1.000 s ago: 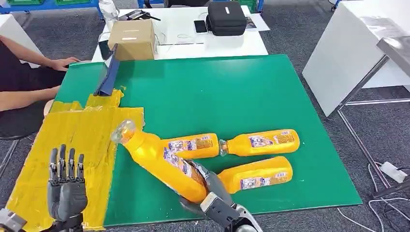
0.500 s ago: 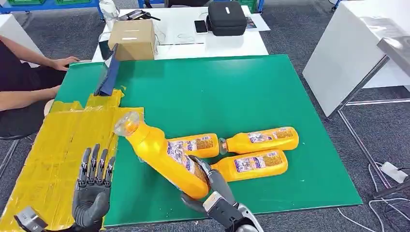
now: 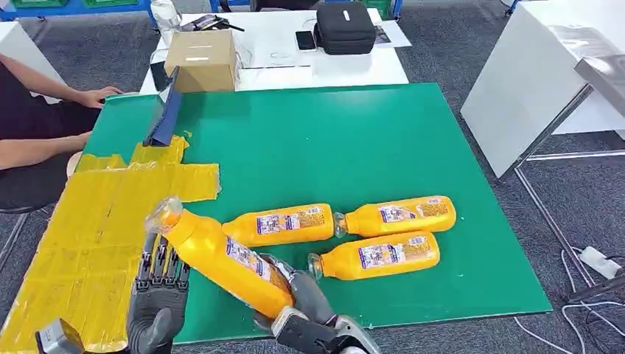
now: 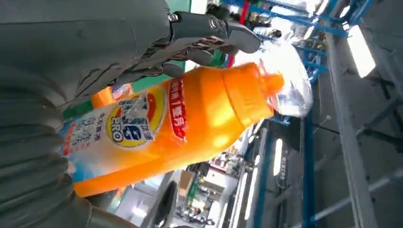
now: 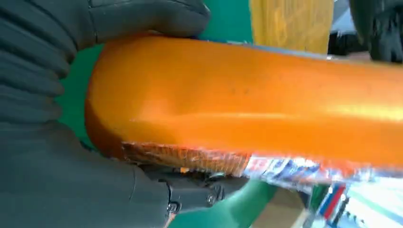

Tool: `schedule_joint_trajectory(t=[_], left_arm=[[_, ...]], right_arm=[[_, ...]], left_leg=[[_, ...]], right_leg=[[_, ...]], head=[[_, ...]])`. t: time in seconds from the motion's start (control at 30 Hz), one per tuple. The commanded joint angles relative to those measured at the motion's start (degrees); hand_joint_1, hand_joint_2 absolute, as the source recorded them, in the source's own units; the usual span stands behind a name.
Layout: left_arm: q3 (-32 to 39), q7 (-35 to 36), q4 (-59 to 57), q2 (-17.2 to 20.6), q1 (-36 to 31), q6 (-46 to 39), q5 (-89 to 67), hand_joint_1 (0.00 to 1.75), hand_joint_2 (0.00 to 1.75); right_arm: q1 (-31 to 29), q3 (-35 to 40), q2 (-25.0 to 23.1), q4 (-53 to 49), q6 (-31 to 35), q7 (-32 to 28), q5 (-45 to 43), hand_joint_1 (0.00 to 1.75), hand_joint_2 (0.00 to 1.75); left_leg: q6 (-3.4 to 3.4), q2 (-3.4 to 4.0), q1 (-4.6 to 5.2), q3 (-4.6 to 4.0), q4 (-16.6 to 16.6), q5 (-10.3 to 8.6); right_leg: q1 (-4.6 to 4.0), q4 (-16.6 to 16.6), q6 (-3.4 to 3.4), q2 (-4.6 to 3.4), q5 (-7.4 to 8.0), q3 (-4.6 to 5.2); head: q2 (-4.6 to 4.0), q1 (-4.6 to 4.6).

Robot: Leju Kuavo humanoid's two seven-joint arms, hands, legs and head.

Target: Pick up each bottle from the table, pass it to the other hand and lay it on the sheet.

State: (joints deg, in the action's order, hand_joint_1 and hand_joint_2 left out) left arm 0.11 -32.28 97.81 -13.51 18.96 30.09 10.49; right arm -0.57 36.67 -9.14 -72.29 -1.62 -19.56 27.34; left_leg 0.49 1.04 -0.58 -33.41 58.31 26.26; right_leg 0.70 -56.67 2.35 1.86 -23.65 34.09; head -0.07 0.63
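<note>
- Near the table's front edge, the right hand [image 3: 295, 299] grips the base of an orange bottle [image 3: 221, 258] and holds it off the green mat [image 3: 332, 140], clear cap tilted up toward the left.
- Right wrist view: thumb over the bottle, fingers [image 5: 199, 190] wrapped under it, a firm clasp.
- Left hand [image 3: 156, 295] is up beside the bottle's neck end, fingers [image 3: 158, 258] spread and straight; whether they touch the bottle, the head view cannot settle.
- Left wrist view shows those fingers [image 4: 209, 33] stretched out just beside the bottle's shoulder, not curled round it.
- Yellow sheet [image 3: 88, 221] lies under the left hand.
- Three more bottles [image 3: 284, 225], [image 3: 402, 214], [image 3: 379, 254] lie flat on the mat.
- Person's arm [image 3: 44, 110] rests at the far left.
</note>
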Motion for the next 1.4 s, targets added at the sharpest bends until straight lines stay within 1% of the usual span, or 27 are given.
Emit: schedule_joint_trajectory(t=[0.03, 0.2, 0.27, 0.3, 0.33, 0.37, 0.4, 0.43, 0.47, 0.53, 0.63, 0.77, 0.87, 0.93, 0.97, 1.07, 1.1, 1.13, 1.2, 1.23, 1.27, 1.3, 1.4], left_arm=[[-4.3, 0.0, -2.2, 3.9, -0.9, -2.0, -1.6, 0.0, 1.75], [-5.7, 1.3, -4.4, 6.0, -1.7, -6.0, -7.8, 0.0, 1.75], [-5.9, 1.0, -4.7, 6.3, -1.7, -6.4, -8.3, 0.0, 1.75], [-6.3, 0.9, -4.9, 6.7, -1.9, -8.3, -11.2, 0.0, 1.75], [-7.0, 1.0, -5.0, 7.1, -2.0, -9.4, -13.2, 0.0, 1.75], [-7.9, 0.9, -5.3, 7.6, -2.1, -9.6, -14.4, 0.0, 1.75], [-8.2, 0.8, -5.5, 7.7, -2.2, -10.0, -14.8, 0.19, 1.75], [-8.4, 0.7, -5.7, 7.9, -2.3, -10.1, -15.0, 0.19, 1.75], [-8.4, 0.7, -5.7, 7.9, -2.3, -10.1, -15.0, 1.75, 1.75], [-9.5, -0.7, -5.8, 8.8, -2.4, -10.9, -15.1, 1.75, 1.75], [-9.6, -1.0, -5.6, 9.1, -2.4, -10.9, -14.6, 1.75, 1.75], [-9.0, -2.2, -4.7, 9.0, -2.5, -10.7, -14.1, 1.75, 1.75], [-8.0, -2.7, -2.8, 9.0, -2.2, -11.8, -15.3, 1.75, 1.75], [-6.9, -2.8, -0.7, 9.0, -1.9, -14.3, -18.2, 1.75, 1.75], [-6.1, -2.9, 0.5, 9.2, -2.0, -16.6, -21.0, 1.75, 1.75], [-5.2, -2.3, 1.2, 9.2, -2.3, -16.0, -20.9, 1.75, 1.75], [-4.6, -2.2, 1.5, 9.0, -2.5, -18.5, -23.7, 1.75, 1.75], [-3.8, -2.5, 2.3, 9.2, -2.7, -22.6, -28.3, 1.75, 1.75], [-1.0, -2.1, 4.0, 9.9, -3.7, -31.0, -37.6, 1.75, 1.75], [0.8, -1.3, 4.7, 10.1, -4.3, -38.7, -46.8, 1.75, 1.75], [1.3, -0.9, 5.0, 10.6, -4.6, -40.5, -48.7, 1.75, 1.75], [2.7, 2.4, 4.5, 11.7, -5.2, -49.4, -62.0, 1.75, 1.75], [2.5, 7.1, 1.2, 14.6, -6.2, -53.6, -72.1, 1.75, 1.75]], right_arm=[[-4.5, 9.4, -0.2, 8.9, -0.9, 0.3, 0.9, 1.75, 1.75], [-6.0, 12.3, -0.4, 10.9, -1.3, 0.3, 1.3, 1.75, 1.75], [-6.1, 12.5, -0.5, 11.1, -1.2, 0.3, 1.3, 1.75, 1.75], [-6.2, 12.7, -0.6, 11.3, -1.2, 0.3, 1.4, 1.75, 1.75], [-6.3, 12.8, -0.6, 11.3, -1.1, 0.3, 1.4, 1.75, 1.75], [-6.4, 12.9, -0.7, 11.4, -1.1, 0.3, 1.4, 1.75, 1.75], [-6.5, 13.0, -0.7, 11.5, -1.2, 0.3, 1.4, 1.75, 1.75], [-6.6, 12.9, -0.8, 11.6, -1.1, 0.4, 1.4, 1.75, 1.75], [-6.6, 12.9, -0.8, 11.6, -1.1, 0.4, 1.4, 1.75, 1.75], [-6.8, 12.8, -0.9, 12.3, -0.9, 0.5, 1.2, 1.75, 1.75], [-6.4, 12.1, -0.8, 12.5, -0.4, 0.6, 1.0, 1.75, 1.75], [-6.4, 10.7, -0.6, 11.8, 0.9, 0.9, 1.0, 1.75, 1.75], [-5.7, 8.5, -0.2, 9.9, 2.5, 1.6, 1.0, 1.75, 1.75], [-4.8, 6.4, 0.2, 7.4, 3.9, 2.4, 1.0, 1.75, 1.75], [-4.8, 5.0, 1.0, 5.7, 4.9, 2.8, 1.1, 1.69, 1.75], [-4.9, 3.9, 1.5, 4.5, 3.8, 3.4, 1.0, 1.69, 1.75], [-4.9, 3.0, 1.6, 4.0, 4.6, 3.7, 1.4, 0.54, 1.75], [-5.0, 1.9, 2.1, 2.8, 4.9, 3.8, 1.5, 0.0, 1.75], [-5.6, -1.4, 4.2, -1.6, 5.2, 4.9, 0.7, 0.0, 1.75], [-6.0, -2.9, 5.3, -3.5, 5.4, 5.5, 0.9, 0.0, 1.75], [-6.3, -4.3, 6.0, -4.8, 4.7, 6.0, 0.5, 0.0, 1.75], [-7.6, -6.0, 7.6, -6.2, 5.0, 7.0, 1.4, 0.0, 1.75], [-12.0, -9.3, 9.9, -4.6, 2.7, 8.6, 1.3, 0.0, 1.75]], left_leg=[[-0.02, -0.06, 0.0, 0.13, -0.1, -0.02], [-0.02, -0.05, 0.01, 0.18, -0.1, -0.03], [-0.03, -0.1, 0.01, 0.17, -0.2, -0.04], [-0.02, -0.08, 0.03, 0.11, -0.1, -0.03], [-0.04, -0.09, 0.01, 0.22, -0.2, -0.02], [-0.03, -0.1, 0.0, 0.14, -0.1, -0.03], [-0.05, -0.12, 0.0, 0.24, -0.2, -0.04], [-0.04, -0.13, 0.01, 0.16, -0.1, -0.04], [-0.03, -0.11, 0.02, 0.13, -0.1, -0.03], [-0.03, -0.09, 0.01, 0.13, -0.1, -0.02], [-0.03, -0.12, 0.0, 0.21, -0.2, -0.01], [-0.02, -0.09, 0.0, 0.09, -0.1, -0.01], [-0.03, -0.15, -0.01, 0.13, -0.1, -0.01], [-0.03, -0.16, 0.0, 0.13, -0.1, -0.02], [-0.02, -0.12, 0.0, 0.05, 0.0, -0.01], [-0.02, -0.16, -0.01, -0.02, 0.0, -0.02], [-0.02, -0.19, 0.0, 0.06, -0.1, -0.03], [-0.02, -0.1, 0.0, 0.06, 0.0, -0.01], [-0.01, -0.11, -0.01, 0.05, 0.0, -0.03], [-0.01, -0.14, 0.0, -0.06, 0.0, -0.05], [-0.01, -0.21, 0.0, -0.03, 0.0, -0.06], [0.0, -0.18, 0.02, -0.1, 0.0, -0.08], [-0.01, -0.14, 0.01, 0.0, 0.0, -0.11]], right_leg=[[0.01, 0.1, -0.07, -0.09, 0.0, -0.13], [0.03, 0.1, -0.1, -0.12, 0.01, -0.16], [0.03, 0.1, -0.1, -0.07, 0.0, -0.17], [0.05, 0.1, -0.06, -0.03, -0.01, -0.1], [0.03, 0.1, -0.12, -0.1, -0.02, -0.2], [0.03, 0.1, -0.09, -0.05, -0.01, -0.13], [0.02, 0.1, -0.14, -0.11, -0.01, -0.22], [0.03, 0.1, -0.11, -0.05, -0.01, -0.14], [0.03, 0.1, -0.08, -0.03, -0.02, -0.11], [0.02, 0.1, -0.07, -0.05, -0.01, -0.1], [0.01, 0.1, -0.11, -0.1, -0.02, -0.19], [0.02, 0.1, -0.07, -0.05, -0.01, -0.09], [0.01, 0.1, -0.11, -0.07, -0.03, -0.13], [0.03, 0.1, -0.11, -0.05, -0.03, -0.13], [0.01, 0.0, -0.08, -0.04, -0.03, -0.05], [0.01, 0.0, -0.07, 0.02, -0.02, 0.01], [0.02, 0.0, -0.1, -0.02, -0.03, -0.06], [0.02, 0.0, -0.08, -0.07, -0.01, -0.05], [0.0, 0.0, -0.1, -0.08, 0.01, -0.05], [0.01, 0.0, -0.06, 0.0, 0.01, 0.04], [0.02, 0.0, -0.09, 0.01, 0.01, 0.0], [0.03, 0.0, -0.06, 0.04, 0.03, 0.07], [0.03, 0.0, -0.11, -0.1, 0.08, 0.0]], head=[[0.0, 0.0], [0.0, -0.02], [0.0, -0.02], [0.0, 0.0], [0.0, -0.04], [0.0, -0.02], [0.0, -0.02], [0.0, -0.02], [0.0, -0.02], [0.0, -0.02], [0.0, -0.02], [0.0, -0.02], [0.0, -0.02], [0.0, -0.02], [0.0, -0.02], [0.0, -0.02], [0.0, -0.02], [0.0, -0.02], [0.0, -0.02], [0.0, 0.0], [0.0, -0.02], [0.0, -0.02], [0.0, 0.0]])
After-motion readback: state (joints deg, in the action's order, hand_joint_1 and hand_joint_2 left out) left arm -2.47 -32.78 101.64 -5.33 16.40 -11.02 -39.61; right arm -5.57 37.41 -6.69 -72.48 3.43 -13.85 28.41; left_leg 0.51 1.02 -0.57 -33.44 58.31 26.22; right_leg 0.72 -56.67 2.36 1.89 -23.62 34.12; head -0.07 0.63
